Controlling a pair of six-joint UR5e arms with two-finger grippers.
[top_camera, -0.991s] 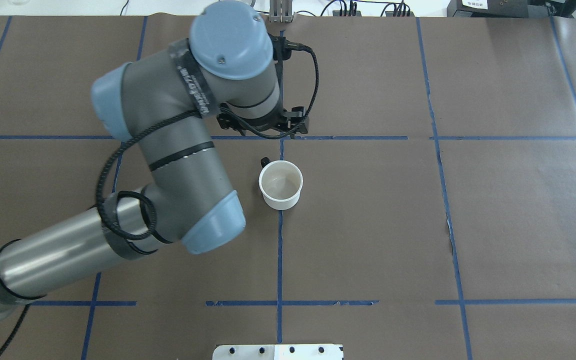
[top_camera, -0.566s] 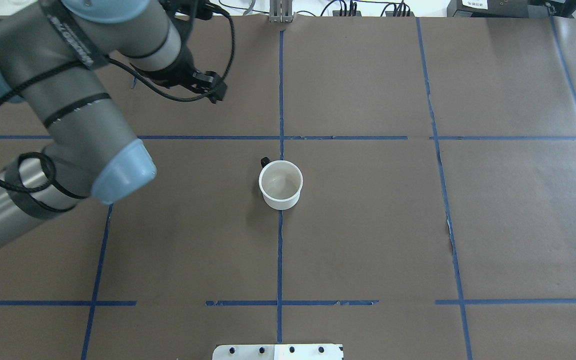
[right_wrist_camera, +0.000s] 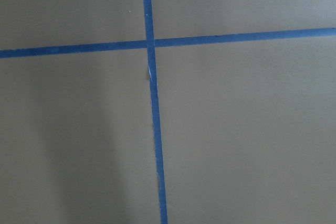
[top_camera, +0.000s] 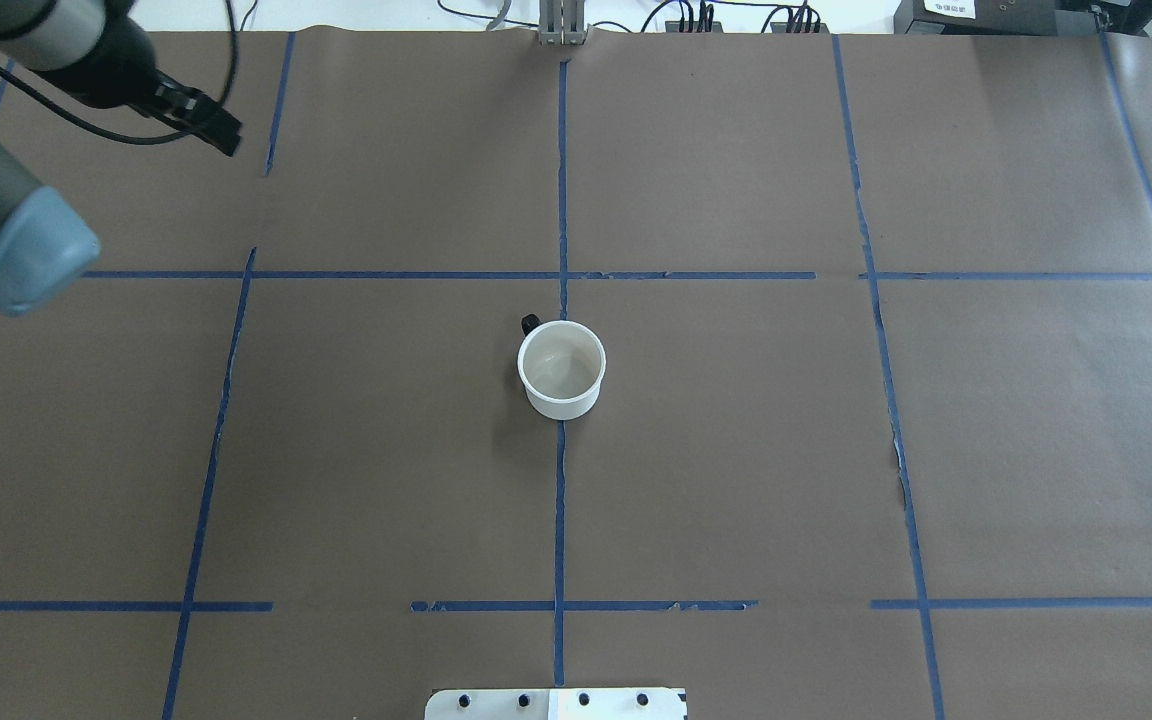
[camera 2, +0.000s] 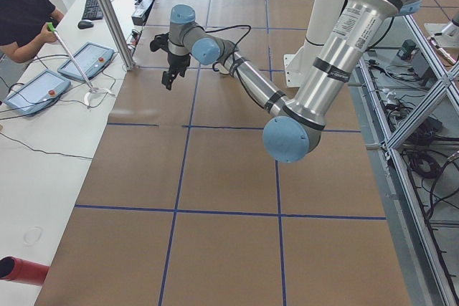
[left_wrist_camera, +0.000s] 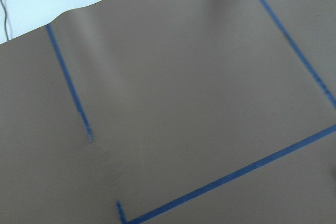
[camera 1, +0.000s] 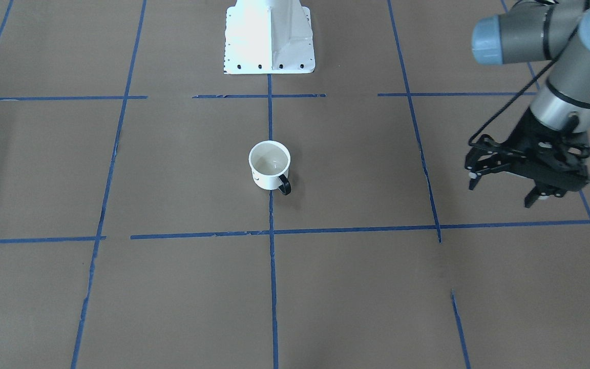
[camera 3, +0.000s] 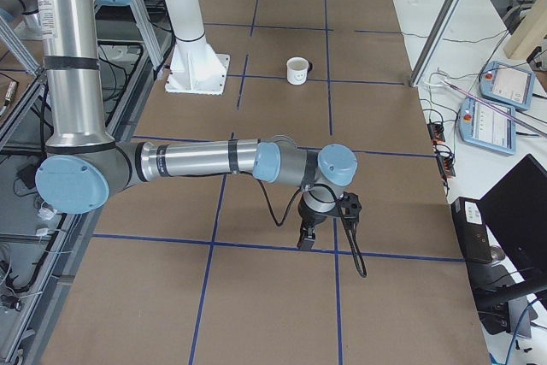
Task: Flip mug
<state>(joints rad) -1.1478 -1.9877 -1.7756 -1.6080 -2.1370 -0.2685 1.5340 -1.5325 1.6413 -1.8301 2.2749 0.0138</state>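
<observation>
The white mug [top_camera: 561,368] stands upright with its mouth up at the middle of the table, on a blue tape line. Its black handle [camera 1: 285,185] points to the far side, away from the robot. It also shows in the front view [camera 1: 269,163] and the right side view [camera 3: 297,70]. My left gripper [camera 1: 501,193] is open and empty, hanging above the table far to the mug's left; the overhead view shows it at the far left corner [top_camera: 216,128]. My right gripper [camera 3: 308,237] hovers low over the table's right end, far from the mug; it is open.
The table is covered in brown paper with a blue tape grid [top_camera: 560,500]. The robot's white base plate [camera 1: 269,36] sits at the near middle edge. An operator [camera 2: 25,12] and control tablets [camera 2: 86,61] are beyond the far edge.
My left arm has swung away from just behind the mug to the table's far left corner. The mug has not moved.
</observation>
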